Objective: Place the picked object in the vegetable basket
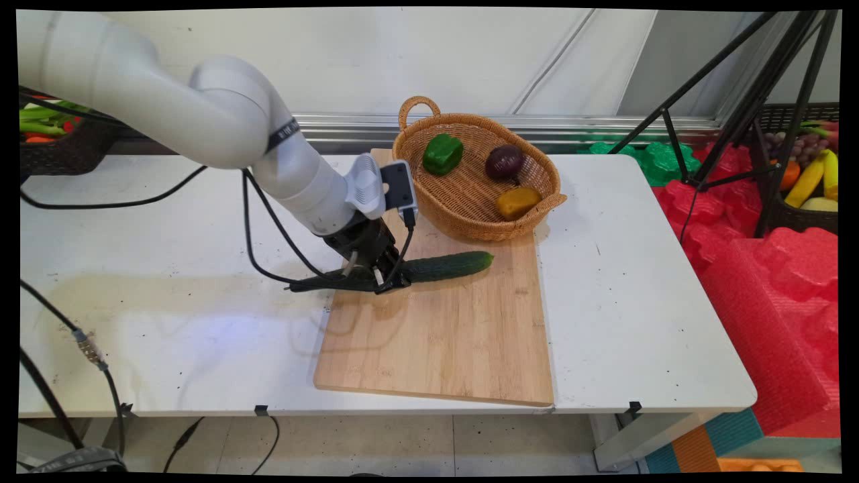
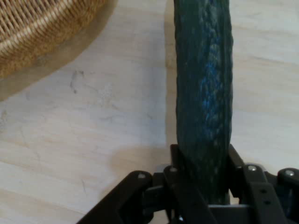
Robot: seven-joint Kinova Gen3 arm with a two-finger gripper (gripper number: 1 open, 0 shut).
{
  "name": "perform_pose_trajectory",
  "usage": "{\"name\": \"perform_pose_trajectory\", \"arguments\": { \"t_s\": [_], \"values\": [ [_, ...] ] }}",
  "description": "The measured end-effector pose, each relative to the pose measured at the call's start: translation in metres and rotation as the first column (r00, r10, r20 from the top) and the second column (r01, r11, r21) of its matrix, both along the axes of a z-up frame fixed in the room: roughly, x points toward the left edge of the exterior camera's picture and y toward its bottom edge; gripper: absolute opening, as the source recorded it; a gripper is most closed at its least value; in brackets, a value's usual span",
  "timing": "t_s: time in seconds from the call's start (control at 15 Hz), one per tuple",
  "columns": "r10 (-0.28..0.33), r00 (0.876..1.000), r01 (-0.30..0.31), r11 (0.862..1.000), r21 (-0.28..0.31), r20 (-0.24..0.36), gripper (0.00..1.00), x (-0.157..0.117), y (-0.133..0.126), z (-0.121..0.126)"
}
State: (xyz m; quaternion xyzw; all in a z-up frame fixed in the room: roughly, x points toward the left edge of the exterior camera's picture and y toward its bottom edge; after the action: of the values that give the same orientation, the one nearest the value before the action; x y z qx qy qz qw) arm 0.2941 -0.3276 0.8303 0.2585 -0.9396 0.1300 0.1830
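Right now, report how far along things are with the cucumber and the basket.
Done: the green pepper, the purple onion and a yellow vegetable already lie in the wicker basket. In hand: the gripper has its jaws closed round the middle of the cucumber, which lies on the cutting board. Left: the cucumber is outside the basket.

No readable text, label, brand or number shows on the wooden cutting board (image 1: 443, 335), the wicker basket (image 1: 470, 208) at its far edge, or the cucumber (image 1: 446, 265) lying across it; a black band on the arm carries marks too small to read
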Motion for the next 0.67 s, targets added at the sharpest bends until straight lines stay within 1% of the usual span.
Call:
{"name": "perform_pose_trajectory", "arguments": {
  "t_s": [0.2, 0.33, 0.4, 0.47, 0.53, 0.67],
  "values": [
    [0.022, 0.999, -0.023, 1.0, -0.018, -0.043, 0.0, -0.004, 0.012, 0.027],
    [0.06, 0.994, -0.064, 0.997, -0.041, -0.088, 0.0, -0.009, 0.016, 0.049],
    [0.086, 0.99, -0.093, 0.994, -0.056, -0.113, 0.0, -0.012, 0.016, 0.061],
    [0.11, 0.985, -0.12, 0.99, -0.069, -0.134, 0.0, -0.014, 0.016, 0.07],
    [0.144, 0.977, -0.158, 0.984, -0.081, -0.16, 0.0, -0.017, 0.013, 0.081],
    [0.208, 0.956, -0.232, 0.967, -0.101, -0.208, 0.0, -0.02, 0.005, 0.097]
  ]
}}
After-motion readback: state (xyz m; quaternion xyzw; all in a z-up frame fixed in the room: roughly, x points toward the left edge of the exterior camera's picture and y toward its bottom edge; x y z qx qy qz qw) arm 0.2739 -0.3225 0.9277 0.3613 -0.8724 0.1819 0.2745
